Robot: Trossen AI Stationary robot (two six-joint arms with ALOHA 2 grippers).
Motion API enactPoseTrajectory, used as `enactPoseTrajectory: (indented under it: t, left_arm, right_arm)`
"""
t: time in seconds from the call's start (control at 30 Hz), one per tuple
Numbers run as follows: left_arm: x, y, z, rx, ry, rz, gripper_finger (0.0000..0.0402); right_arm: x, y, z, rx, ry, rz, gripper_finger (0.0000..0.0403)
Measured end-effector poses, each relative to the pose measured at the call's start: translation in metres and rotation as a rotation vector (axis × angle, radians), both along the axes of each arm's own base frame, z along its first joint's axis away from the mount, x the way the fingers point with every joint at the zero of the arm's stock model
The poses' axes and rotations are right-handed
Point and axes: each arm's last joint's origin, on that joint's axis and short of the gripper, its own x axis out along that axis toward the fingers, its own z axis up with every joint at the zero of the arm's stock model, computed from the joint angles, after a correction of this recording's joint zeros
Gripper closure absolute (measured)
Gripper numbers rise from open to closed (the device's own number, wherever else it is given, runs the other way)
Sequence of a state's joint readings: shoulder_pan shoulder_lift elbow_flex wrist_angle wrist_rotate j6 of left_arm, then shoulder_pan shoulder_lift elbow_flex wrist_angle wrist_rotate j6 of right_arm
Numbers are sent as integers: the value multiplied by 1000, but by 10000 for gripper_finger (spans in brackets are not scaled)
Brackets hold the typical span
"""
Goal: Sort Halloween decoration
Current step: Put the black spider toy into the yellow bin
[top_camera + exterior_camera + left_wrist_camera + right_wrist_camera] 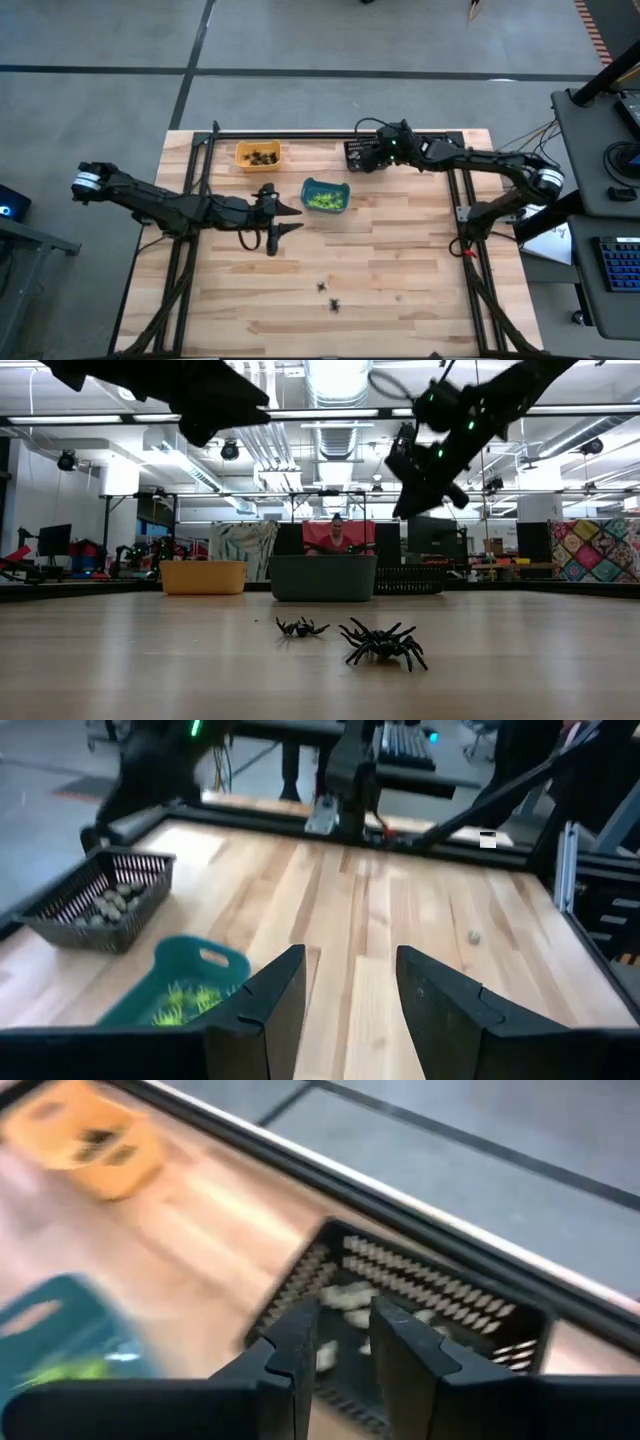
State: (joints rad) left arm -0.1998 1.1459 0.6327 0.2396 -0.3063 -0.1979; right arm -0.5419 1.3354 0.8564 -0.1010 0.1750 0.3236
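Two black spider trinkets (322, 286) (333, 302) lie on the wooden table near its front edge, and they show close up in the low view (301, 627) (383, 642). The orange bin (258, 155) holds dark trinkets, the teal bin (325, 195) holds lime green ones (175, 1005), and the black basket (420, 1295) holds pale ones (345, 1295). My left gripper (350, 960) hovers open just left of the teal bin, with nothing between its fingers. My right gripper (345, 1315) hangs above the black basket, its fingers a little apart with nothing between them.
The three bins stand in a row along the far part of the table (400, 260). A small pale bit (473, 936) lies on the boards toward the right. Black frame rails (300, 135) run along the far edge and both sides.
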Motion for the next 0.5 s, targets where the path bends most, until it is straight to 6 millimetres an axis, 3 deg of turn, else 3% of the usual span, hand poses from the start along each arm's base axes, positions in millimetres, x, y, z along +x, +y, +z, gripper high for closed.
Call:
enactPoseTrajectory:
  t: [0.23,0.5]
  left_arm:
    - [10,-9,-23,-22,108,-15,260]
    - [17,-23,-47,-58,236,-194,260]
  right_arm:
    - [4,66,28,64,-77,201,319]
    - [12,144,23,199,-31,415,319]
